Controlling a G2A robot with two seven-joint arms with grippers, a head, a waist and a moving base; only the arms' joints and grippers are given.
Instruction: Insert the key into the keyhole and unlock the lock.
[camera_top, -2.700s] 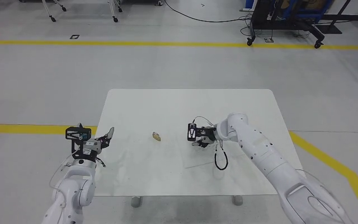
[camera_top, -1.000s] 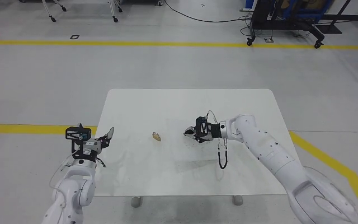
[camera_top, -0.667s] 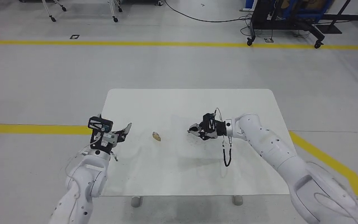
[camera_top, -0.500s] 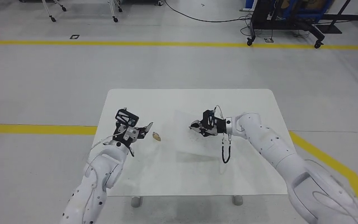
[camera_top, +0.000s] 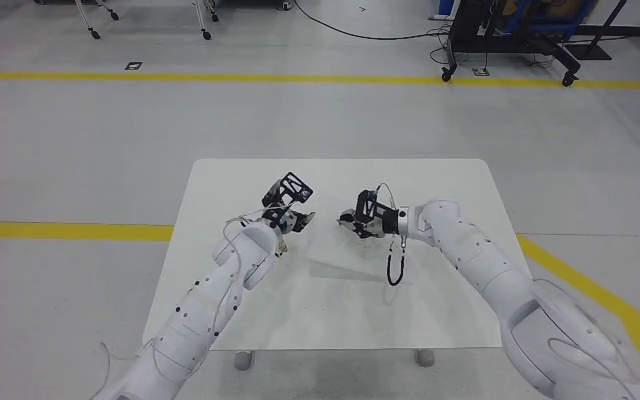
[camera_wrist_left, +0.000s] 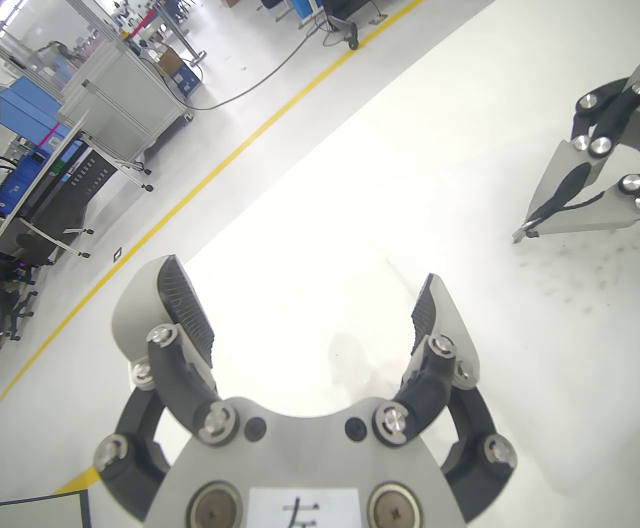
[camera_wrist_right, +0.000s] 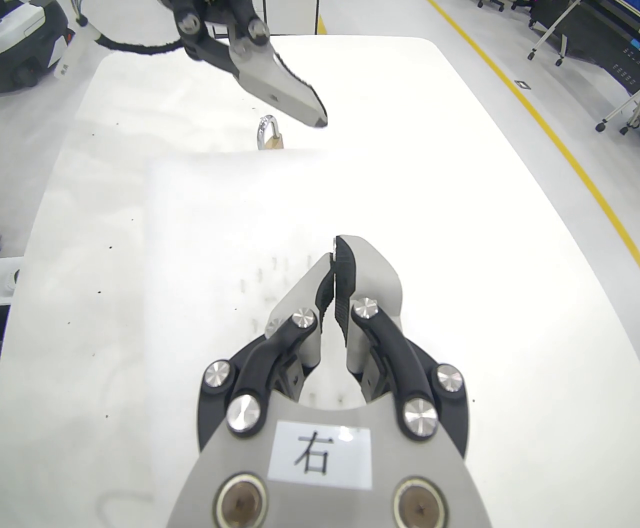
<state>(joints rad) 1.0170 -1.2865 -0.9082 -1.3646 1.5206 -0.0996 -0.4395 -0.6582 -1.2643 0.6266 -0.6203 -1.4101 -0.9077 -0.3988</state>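
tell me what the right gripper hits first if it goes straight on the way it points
Probably the fingers of the left gripper, held in the air ahead of the right gripper. The padlock lies on the table near them, likely below that line; depth is unclear.

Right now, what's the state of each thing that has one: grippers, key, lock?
left gripper: open, empty.
right gripper: shut on the key.
key: pinched between the pads, only a sliver shows, not in the lock.
padlock: lying flat, shackle looks closed, keyhole not visible.
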